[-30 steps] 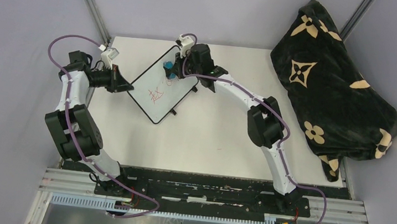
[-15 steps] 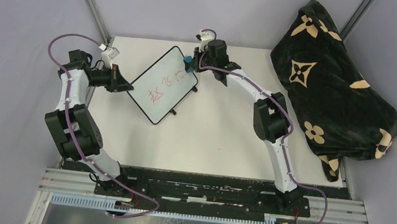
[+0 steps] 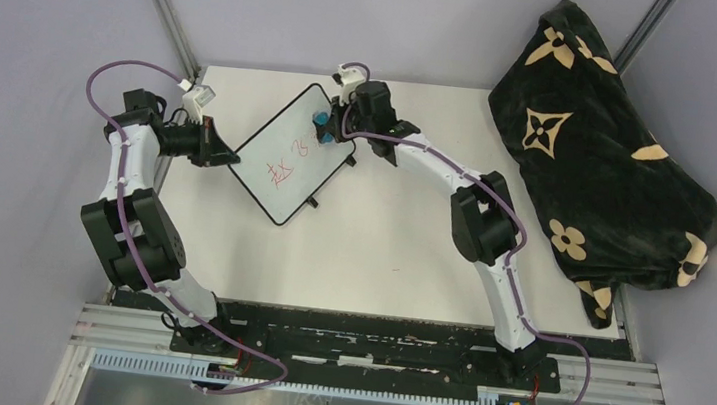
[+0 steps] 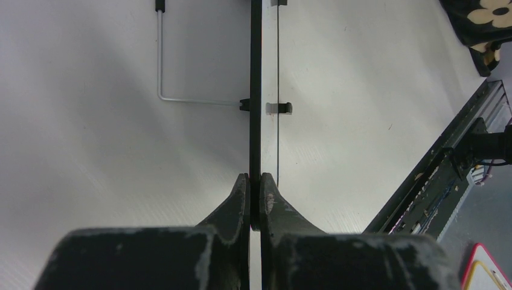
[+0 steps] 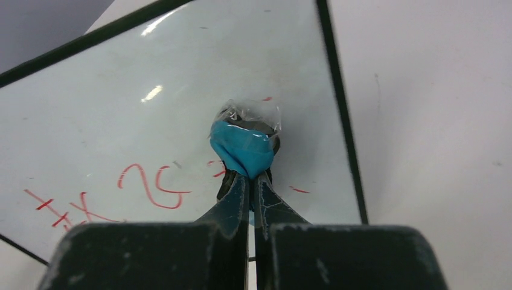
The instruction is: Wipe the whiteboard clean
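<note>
Between pale grey walls, with a black floral blanket at upper right, the whiteboard sat upper-centre on the white desk, the left pincer pinching its left-hand edge and the right pincer pinching a blue eraser against its red-scribbled face.

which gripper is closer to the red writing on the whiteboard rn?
Right. The right gripper holds the eraser over the whiteboard, with the red writing just beside its tips. The left gripper clamps the whiteboard's edge, off to one side of the writing.
</note>
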Motion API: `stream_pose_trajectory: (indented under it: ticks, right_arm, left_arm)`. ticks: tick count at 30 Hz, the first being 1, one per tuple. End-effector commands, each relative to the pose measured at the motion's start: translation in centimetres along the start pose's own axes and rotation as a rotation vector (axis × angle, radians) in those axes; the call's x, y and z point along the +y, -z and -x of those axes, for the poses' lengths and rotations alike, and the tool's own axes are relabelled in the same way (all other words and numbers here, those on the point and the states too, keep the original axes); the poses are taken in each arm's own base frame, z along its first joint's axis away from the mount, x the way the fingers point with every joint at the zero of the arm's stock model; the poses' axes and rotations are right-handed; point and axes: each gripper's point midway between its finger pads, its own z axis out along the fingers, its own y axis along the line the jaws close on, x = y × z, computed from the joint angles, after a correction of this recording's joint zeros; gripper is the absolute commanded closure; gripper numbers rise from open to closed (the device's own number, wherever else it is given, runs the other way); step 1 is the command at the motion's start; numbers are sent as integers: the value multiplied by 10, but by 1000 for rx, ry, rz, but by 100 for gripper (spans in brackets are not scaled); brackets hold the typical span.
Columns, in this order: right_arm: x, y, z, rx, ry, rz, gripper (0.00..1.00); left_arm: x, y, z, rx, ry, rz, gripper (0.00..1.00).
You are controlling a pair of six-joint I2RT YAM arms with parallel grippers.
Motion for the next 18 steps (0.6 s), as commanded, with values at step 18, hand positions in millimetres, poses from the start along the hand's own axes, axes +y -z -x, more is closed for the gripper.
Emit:
stream_pose_trajectory:
  ticks: [18]
  right_arm:
    - [50,-5,26,-47,50,64,99]
  left_arm:
    - [-5,-3,10,-10,-91,-10,97]
